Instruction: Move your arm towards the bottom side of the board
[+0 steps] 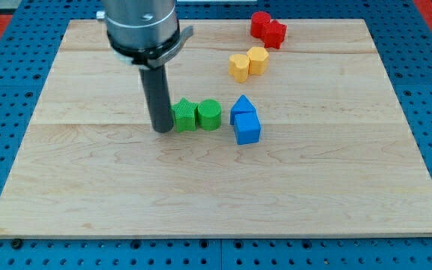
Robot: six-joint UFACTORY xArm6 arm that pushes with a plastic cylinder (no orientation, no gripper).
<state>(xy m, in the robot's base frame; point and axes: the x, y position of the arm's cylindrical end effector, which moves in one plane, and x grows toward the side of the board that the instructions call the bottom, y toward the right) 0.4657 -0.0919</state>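
Near the middle of the wooden tabletop (126, 195), my tip (162, 130) rests just left of the green star (184, 115), apparently touching it. I carry no fingers, just a rod. Rightward sit the green cylinder (209, 114) and two blue blocks (244, 120); the board's bottom edge lies well below.

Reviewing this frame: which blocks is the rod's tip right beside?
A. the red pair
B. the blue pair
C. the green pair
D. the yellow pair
C: my tip stands at the view's left edge of the green blocks, close against the nearer one, while the blue blocks, yellow blocks and red blocks lie farther toward the view's right and top.
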